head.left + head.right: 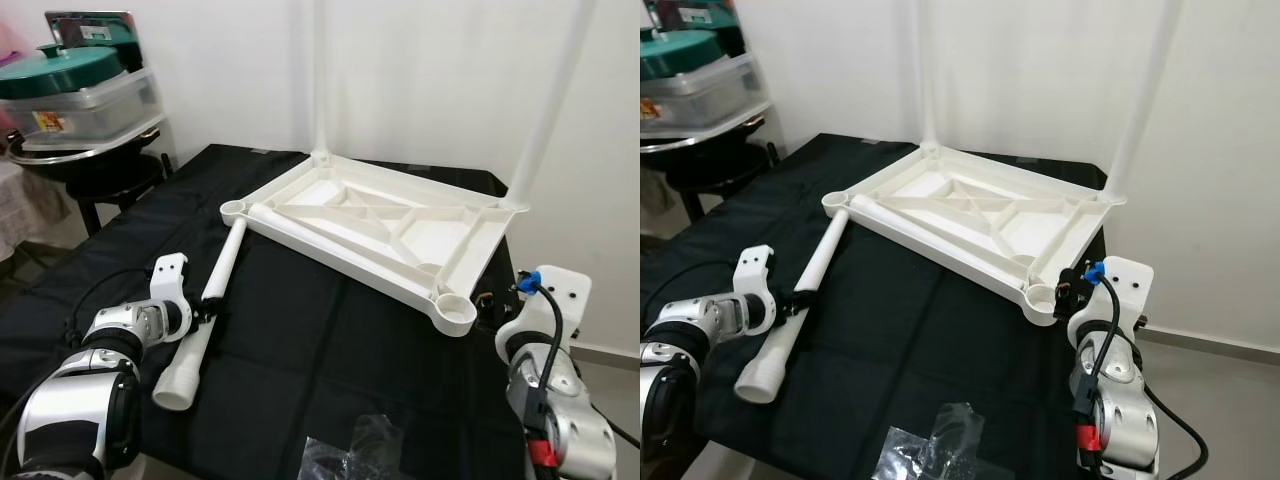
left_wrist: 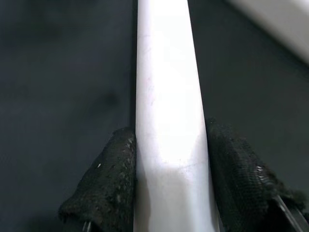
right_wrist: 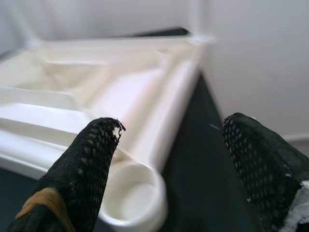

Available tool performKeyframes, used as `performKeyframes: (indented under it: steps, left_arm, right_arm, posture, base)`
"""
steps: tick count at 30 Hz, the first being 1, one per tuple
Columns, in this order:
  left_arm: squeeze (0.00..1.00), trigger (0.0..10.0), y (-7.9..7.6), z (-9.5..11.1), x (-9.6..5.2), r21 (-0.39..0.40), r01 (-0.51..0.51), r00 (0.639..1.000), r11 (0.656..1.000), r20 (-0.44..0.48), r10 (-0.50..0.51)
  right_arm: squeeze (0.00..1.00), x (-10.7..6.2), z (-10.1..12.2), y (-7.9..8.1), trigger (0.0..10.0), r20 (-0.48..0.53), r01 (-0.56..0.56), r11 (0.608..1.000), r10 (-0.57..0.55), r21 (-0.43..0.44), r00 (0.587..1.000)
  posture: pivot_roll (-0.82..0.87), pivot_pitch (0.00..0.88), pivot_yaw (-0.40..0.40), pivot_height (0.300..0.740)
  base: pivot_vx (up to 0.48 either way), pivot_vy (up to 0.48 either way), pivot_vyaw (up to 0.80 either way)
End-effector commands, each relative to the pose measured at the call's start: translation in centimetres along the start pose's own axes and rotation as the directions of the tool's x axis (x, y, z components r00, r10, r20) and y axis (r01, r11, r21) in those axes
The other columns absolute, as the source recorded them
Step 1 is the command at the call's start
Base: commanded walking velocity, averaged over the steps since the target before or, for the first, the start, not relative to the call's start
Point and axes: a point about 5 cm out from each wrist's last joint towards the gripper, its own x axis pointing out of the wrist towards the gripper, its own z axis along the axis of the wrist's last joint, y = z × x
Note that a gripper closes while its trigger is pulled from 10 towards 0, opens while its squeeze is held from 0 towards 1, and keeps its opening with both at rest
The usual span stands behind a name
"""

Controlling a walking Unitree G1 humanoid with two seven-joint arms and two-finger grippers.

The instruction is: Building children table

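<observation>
A white plastic tabletop (image 1: 370,225) lies upside down on the black cloth. Two white legs (image 1: 320,80) (image 1: 550,100) stand upright in its far corners. A third, loose leg (image 1: 215,275) lies on the cloth to the left of the tabletop. My left gripper (image 1: 205,315) is shut on this leg near its wide end, and the left wrist view has the leg (image 2: 166,96) pinched between both black fingers (image 2: 106,183). My right gripper (image 3: 171,123) is open, just short of the empty round socket (image 3: 135,198) at the tabletop's near right corner (image 1: 455,312).
A crumpled clear plastic bag (image 1: 350,445) lies at the table's front edge. A round stand with stacked lidded containers (image 1: 80,100) is at the far left. A white wall runs close behind the table, and bare floor (image 1: 1220,400) lies to the right.
</observation>
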Motion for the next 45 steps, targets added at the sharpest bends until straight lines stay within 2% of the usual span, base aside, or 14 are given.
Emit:
performKeyframes:
  steps: [1, 5, 7, 16, 18, 22, 24, 29, 32, 33, 36, 39, 42, 45]
  left_arm:
    - [0.00, 9.5, -0.7, 2.1, 0.0, 0.014, 0.024, 0.994, 1.000, 0.103, -0.025]
    - [0.00, 10.0, 1.1, 4.0, -1.0, 0.028, -0.158, 0.962, 0.987, 0.230, 0.147]
    - [0.00, 10.0, 1.1, 4.7, -1.2, 0.035, -0.152, 0.954, 0.988, 0.266, 0.138]
    - [0.00, 10.0, -2.3, 7.1, -1.4, 0.216, 0.077, 0.918, 0.973, 0.365, -0.154]
    - [0.00, 10.0, -4.2, 7.4, -1.6, 0.286, 0.213, 0.881, 0.934, 0.358, -0.310]
    - [0.00, 10.0, -5.8, 7.3, -1.8, 0.354, 0.317, 0.837, 0.880, 0.332, -0.435]
    - [0.00, 10.0, -6.9, 7.1, -2.1, 0.395, 0.394, 0.797, 0.830, 0.302, -0.522]
    - [0.00, 10.0, -7.5, 6.7, -2.2, 0.435, 0.438, 0.771, 0.787, 0.269, -0.577]
    - [0.00, 10.0, -8.2, 5.9, -2.5, 0.511, 0.498, 0.736, 0.701, 0.178, -0.653]
    - [0.00, 10.0, -8.2, 5.9, -2.5, 0.511, 0.498, 0.736, 0.701, 0.178, -0.653]
    - [0.00, 10.0, -8.9, 5.4, -2.9, 0.560, 0.554, 0.692, 0.615, 0.100, -0.715]
    - [0.00, 10.0, -9.1, 5.2, -3.1, 0.574, 0.572, 0.678, 0.586, 0.072, -0.732]
    - [0.00, 10.0, -10.0, 4.9, -3.6, 0.603, 0.609, 0.634, 0.516, 0.021, -0.773]
    - [0.00, 10.0, -10.5, 4.8, -3.9, 0.609, 0.628, 0.607, 0.484, 0.004, -0.795]
  right_arm:
    - [0.00, -0.2, 0.6, 1.1, 10.0, 0.036, -0.074, 0.997, 0.073, 0.025, 0.997]
    - [0.00, -0.2, 1.1, 2.0, 10.0, 0.061, -0.137, 0.990, 0.136, 0.023, 0.989]
    - [0.00, -0.2, 1.1, 2.2, 10.0, 0.060, -0.157, 0.987, 0.155, 0.021, 0.986]
    - [0.00, -0.1, 1.1, 3.3, 10.0, 0.045, -0.265, 0.961, 0.262, 0.083, 0.964]
    - [0.00, 0.0, 1.6, 3.6, 10.0, 0.056, -0.313, 0.937, 0.308, 0.153, 0.950]
    - [0.00, 0.0, 2.4, 3.9, 10.0, 0.084, -0.369, 0.904, 0.360, 0.216, 0.929]
    - [0.00, 0.1, 3.7, 4.4, 10.0, 0.140, -0.447, 0.846, 0.425, 0.291, 0.894]
    - [0.00, 0.1, 5.1, 4.9, 10.0, 0.212, -0.515, 0.772, 0.469, 0.373, 0.857]
    - [0.00, -1.0, 7.7, 6.2, 10.0, 0.380, -0.685, 0.534, 0.576, 0.495, 0.724]
    - [0.00, -1.0, 7.7, 6.2, 10.0, 0.380, -0.685, 0.534, 0.576, 0.495, 0.724]
    - [0.00, -1.8, 7.6, 7.4, 10.0, 0.412, -0.742, 0.400, 0.644, 0.538, 0.645]
    - [0.00, -2.0, 7.2, 7.7, 10.0, 0.404, -0.743, 0.379, 0.658, 0.551, 0.635]
    - [0.00, -2.0, 5.9, 8.9, 10.0, 0.359, -0.714, 0.338, 0.685, 0.614, 0.634]
    - [0.00, -1.8, 5.1, 9.2, 10.0, 0.330, -0.684, 0.334, 0.686, 0.649, 0.648]
  posture:
    - [-0.05, 0.000, 0.010, 0.740]
    - [-0.04, 0.000, 0.004, 0.740]
    - [-0.03, 0.000, 0.003, 0.740]
    - [-0.03, 0.000, 0.006, 0.740]
    - [-0.03, 0.000, 0.003, 0.740]
    - [-0.03, 0.000, 0.002, 0.740]
    - [-0.03, 0.000, 0.000, 0.740]
    - [-0.03, 0.000, -0.002, 0.740]
    - [-0.03, 0.000, 0.000, 0.740]
    - [-0.03, 0.000, 0.000, 0.740]
    - [-0.03, 0.000, -0.002, 0.740]
    - [-0.03, 0.000, 0.000, 0.740]
    - [-0.02, 0.000, -0.001, 0.740]
    - [-0.02, 0.000, -0.002, 0.740]
  base:
    - [0.000, 0.000, 0.00]
    - [0.000, 0.000, 0.00]
    - [0.000, 0.000, 0.00]
    - [0.000, 0.000, 0.00]
    - [0.000, 0.000, 0.00]
    - [0.000, 0.000, 0.00]
    - [0.000, 0.000, 0.00]
    - [0.000, 0.000, 0.00]
    - [0.000, 0.000, 0.00]
    - [0.000, 0.000, 0.00]
    - [0.000, 0.000, 0.00]
    - [0.000, 0.000, 0.00]
    - [0.000, 0.000, 0.00]
    - [0.000, 0.000, 0.00]
